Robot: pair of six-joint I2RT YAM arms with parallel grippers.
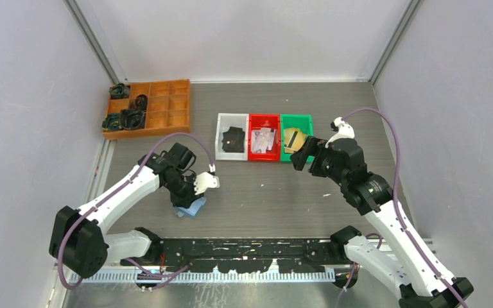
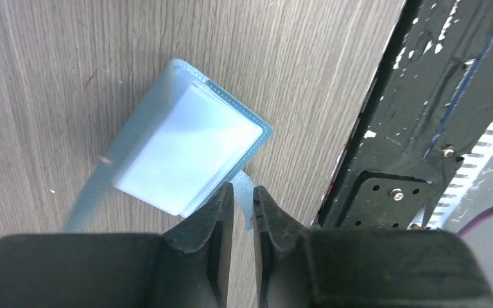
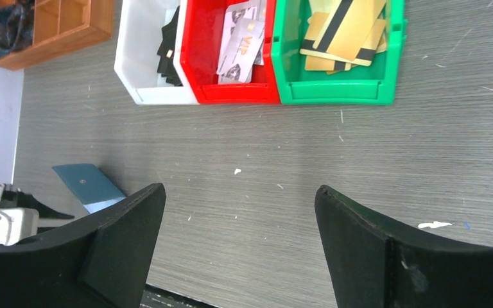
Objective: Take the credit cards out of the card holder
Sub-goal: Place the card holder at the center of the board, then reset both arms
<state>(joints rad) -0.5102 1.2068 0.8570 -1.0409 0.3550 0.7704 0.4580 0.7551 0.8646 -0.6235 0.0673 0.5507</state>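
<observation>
Right pincer [image 3: 239, 191] before "VIP" card [image 3: 250, 40]

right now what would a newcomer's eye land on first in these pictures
The white bin, red bin and green bin in a bright row mid-table, gold striped cards in the green one. Then the blue card holder, open, at the near left.

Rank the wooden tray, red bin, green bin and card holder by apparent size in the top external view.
1. wooden tray
2. red bin and green bin: alike, so not ranked against each other
3. card holder, partly covered
</observation>
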